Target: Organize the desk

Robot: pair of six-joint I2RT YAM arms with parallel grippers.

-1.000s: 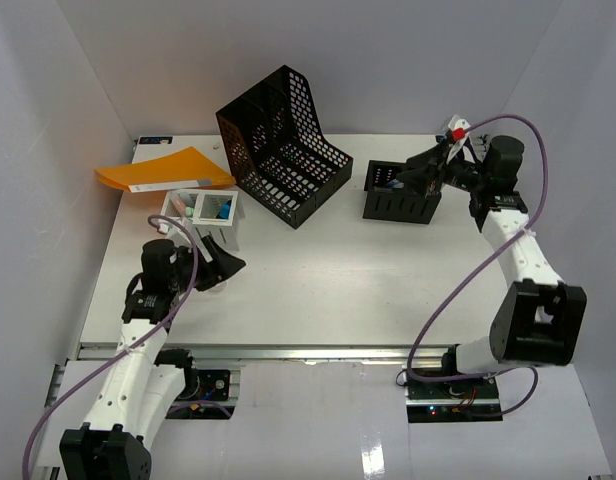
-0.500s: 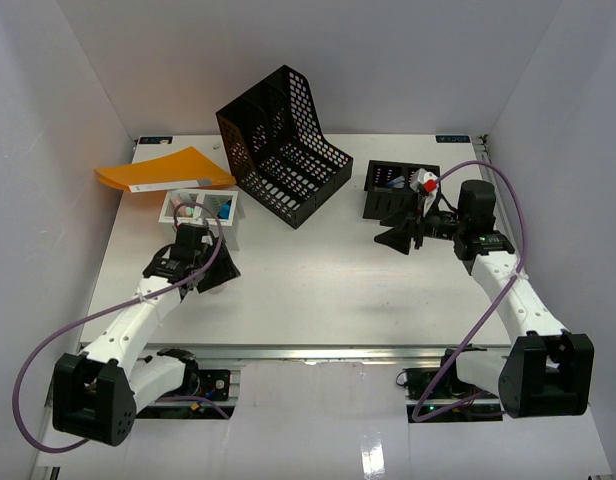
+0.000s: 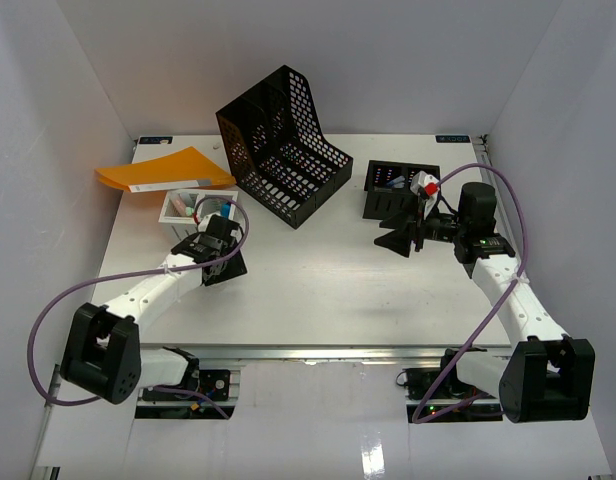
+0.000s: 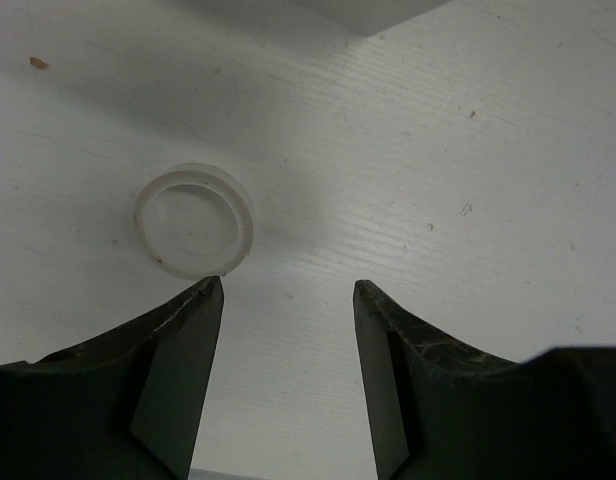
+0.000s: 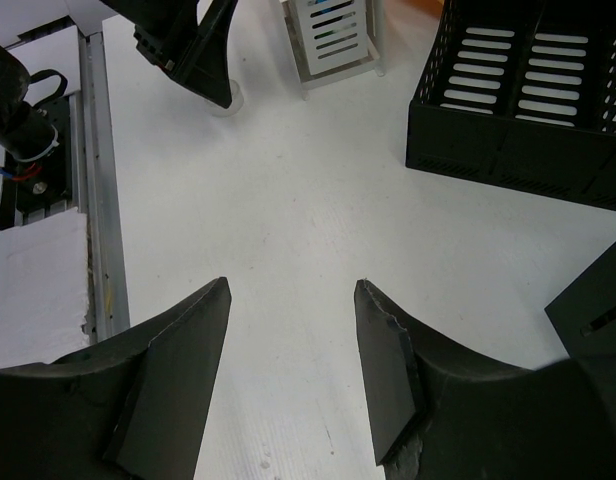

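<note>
So left tool (image 4: 288, 285) was spread above the desk (image 4: 488, 150), clear cap (image 4: 194, 220) just past its fingertip; right tool (image 5: 291, 283) spread too, empty.

No lettering can be read anywhere; the white strip (image 3: 160, 186) on the orange folder (image 3: 173, 163) may carry print, too small to tell.
</note>
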